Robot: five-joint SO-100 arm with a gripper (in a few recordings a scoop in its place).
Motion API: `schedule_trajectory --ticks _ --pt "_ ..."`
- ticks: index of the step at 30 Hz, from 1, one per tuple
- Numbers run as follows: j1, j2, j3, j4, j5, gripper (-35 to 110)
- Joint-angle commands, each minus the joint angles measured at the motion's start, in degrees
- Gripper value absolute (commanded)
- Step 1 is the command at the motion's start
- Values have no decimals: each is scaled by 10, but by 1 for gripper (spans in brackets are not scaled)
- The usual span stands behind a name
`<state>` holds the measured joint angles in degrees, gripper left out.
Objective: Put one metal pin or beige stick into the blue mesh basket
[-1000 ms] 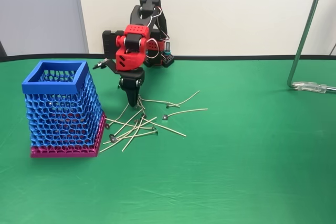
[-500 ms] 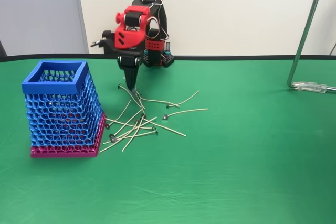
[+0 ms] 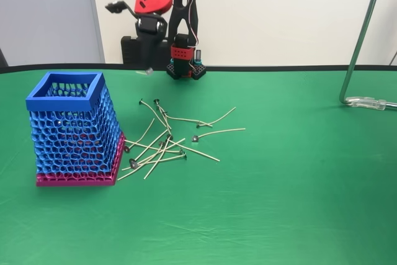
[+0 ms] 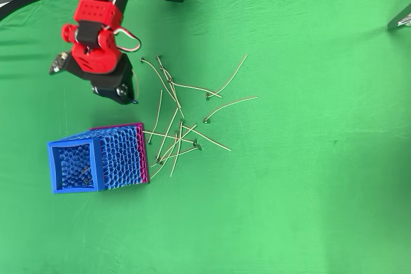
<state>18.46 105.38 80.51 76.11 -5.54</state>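
— Where's the blue mesh basket [image 3: 73, 130]?

— Lower left of the fixed view: honeycomb walls, solid square rim, magenta base (wider at the bottom).

— And the gripper [image 3: 147, 66]?

— Raised at upper left, pinching one beige stick [image 4: 134, 89]; overhead, it's behind the basket [image 4: 96, 158].

— The rest?

— The pile of sticks [image 3: 162, 144] lies just right of the basket on the green table [image 3: 285, 178].

**No readable text**

No words, labels, brand names, numbers or signs can be read in the fixed view or the overhead view. The blue mesh basket [image 3: 73, 130], the red arm [image 4: 96, 49] and the green counter [image 3: 279, 203] all carry plain surfaces, with no legible print on any of them.
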Motion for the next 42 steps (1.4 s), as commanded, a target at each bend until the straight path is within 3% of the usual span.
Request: schedule_trajectory --ticks 1,11,26,42 --pt "36 43 -50 3 -17 1" --pt "120 -9 -229 3 -42 1" --pt "131 -230 -555 18 -51 0" --pt "144 -388 -708 -31 -56 0"
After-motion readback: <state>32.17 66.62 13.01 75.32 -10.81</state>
